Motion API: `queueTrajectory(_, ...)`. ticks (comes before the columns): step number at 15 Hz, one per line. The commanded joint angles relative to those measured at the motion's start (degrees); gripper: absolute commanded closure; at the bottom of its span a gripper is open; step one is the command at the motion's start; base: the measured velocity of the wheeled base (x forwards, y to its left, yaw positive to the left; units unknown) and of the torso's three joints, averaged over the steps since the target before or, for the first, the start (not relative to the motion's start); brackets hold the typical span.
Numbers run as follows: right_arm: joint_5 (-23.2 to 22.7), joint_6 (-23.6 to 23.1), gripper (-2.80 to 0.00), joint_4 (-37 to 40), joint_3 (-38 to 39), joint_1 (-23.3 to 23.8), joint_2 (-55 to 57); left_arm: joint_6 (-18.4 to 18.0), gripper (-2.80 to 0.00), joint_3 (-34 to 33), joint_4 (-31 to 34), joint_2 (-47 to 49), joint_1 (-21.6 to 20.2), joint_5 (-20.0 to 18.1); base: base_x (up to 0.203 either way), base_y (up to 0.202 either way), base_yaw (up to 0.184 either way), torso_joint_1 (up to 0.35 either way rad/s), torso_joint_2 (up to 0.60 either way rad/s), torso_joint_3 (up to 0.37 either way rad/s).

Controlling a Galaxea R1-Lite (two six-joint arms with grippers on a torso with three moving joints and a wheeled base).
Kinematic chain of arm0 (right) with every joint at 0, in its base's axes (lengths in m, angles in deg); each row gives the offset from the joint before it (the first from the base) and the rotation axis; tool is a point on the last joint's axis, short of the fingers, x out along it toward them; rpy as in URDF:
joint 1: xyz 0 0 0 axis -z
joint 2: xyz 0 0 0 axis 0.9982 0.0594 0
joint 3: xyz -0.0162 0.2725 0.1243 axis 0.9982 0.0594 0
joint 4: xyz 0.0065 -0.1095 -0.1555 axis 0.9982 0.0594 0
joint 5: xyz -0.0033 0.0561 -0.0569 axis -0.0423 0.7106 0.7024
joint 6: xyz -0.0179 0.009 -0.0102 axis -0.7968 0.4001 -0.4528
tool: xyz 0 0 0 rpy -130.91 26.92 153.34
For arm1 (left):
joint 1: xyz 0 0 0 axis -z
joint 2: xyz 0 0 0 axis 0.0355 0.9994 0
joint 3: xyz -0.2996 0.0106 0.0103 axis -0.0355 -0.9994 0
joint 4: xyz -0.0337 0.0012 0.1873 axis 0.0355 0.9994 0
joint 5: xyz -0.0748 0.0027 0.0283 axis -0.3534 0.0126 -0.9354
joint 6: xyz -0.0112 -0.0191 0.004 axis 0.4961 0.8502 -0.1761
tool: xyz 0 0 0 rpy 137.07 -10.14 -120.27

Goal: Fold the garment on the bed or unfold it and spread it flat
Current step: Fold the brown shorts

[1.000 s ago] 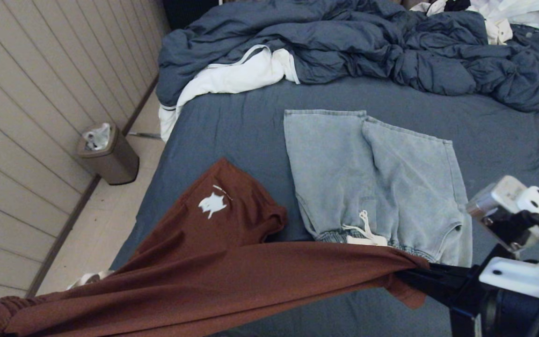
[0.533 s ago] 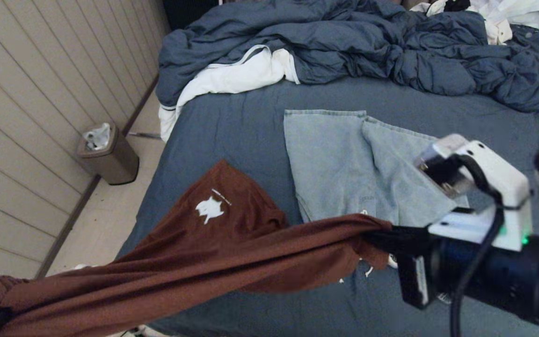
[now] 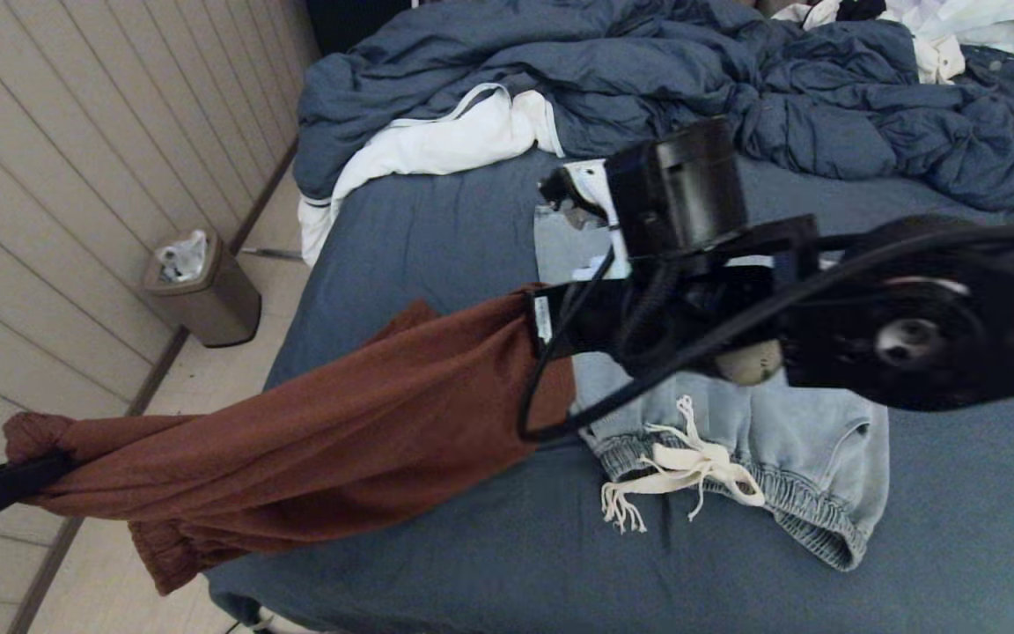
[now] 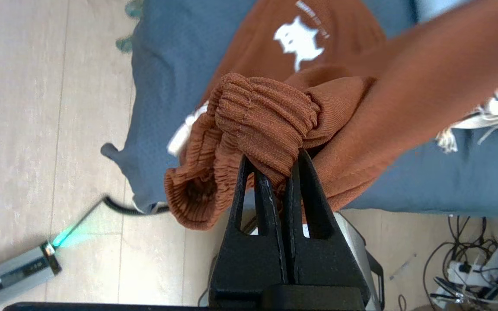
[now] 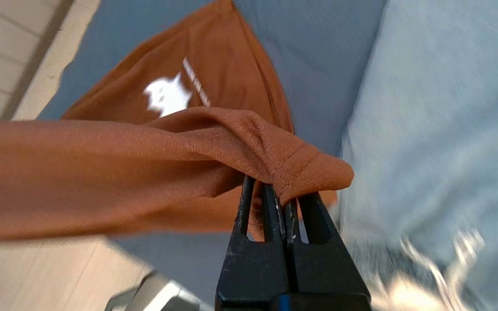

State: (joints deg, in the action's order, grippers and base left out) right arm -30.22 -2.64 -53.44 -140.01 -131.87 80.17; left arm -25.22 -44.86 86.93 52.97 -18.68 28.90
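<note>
A rust-brown garment (image 3: pixel 331 423) with a white cat print (image 4: pixel 298 39) hangs stretched between my two grippers above the bed (image 3: pixel 437 238). Off the bed's left front corner, my left gripper (image 4: pixel 277 166) is shut on its ribbed elastic end (image 4: pixel 257 116). My right gripper (image 5: pixel 280 192) is shut on a stitched hem corner (image 5: pixel 314 170), low over the middle of the slate-blue sheet. In the head view the right arm (image 3: pixel 824 299) hides much of what lies behind it.
Light-blue denim shorts (image 3: pixel 789 449) with a white drawstring (image 3: pixel 683 471) lie flat on the sheet under the right arm. The rumpled dark duvet (image 3: pixel 736 79) with white lining fills the far side. A bin (image 3: pixel 199 291) stands on the floor by the panelled wall.
The right gripper has lowered and swung left and away over the bed, carrying the hem. The left gripper has lowered a little, so the brown garment hangs lower and bunched, its print hidden from the head.
</note>
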Motion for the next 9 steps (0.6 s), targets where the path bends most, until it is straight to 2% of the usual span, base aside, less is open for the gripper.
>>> queueTrajectory(1, 0.04, -0.21, 0.00, 0.08, -6.12, 0.68, 9.37, 0.00, 0.00, 0.30, -0.64, 4.86, -0.06, -0.09, 0.000, 0.000, 0.000, 0.000, 0.00, 0.000)
queueTrajectory(6, -0.67, -1.05, 0.00, 2.24, -18.75, 3.22, 19.87, 0.11, 0.00, 1.36, -6.89, 14.21, -0.06, -0.13, 0.000, 0.000, 0.000, 0.000, 0.00, 0.000)
queueTrajectory(9, -2.04, -1.40, 0.00, 4.17, -25.88, 5.10, 25.62, 1.54, 0.00, 1.57, -12.64, 20.68, -0.42, -0.13, 0.000, 0.000, 0.000, 0.000, 0.00, 0.000)
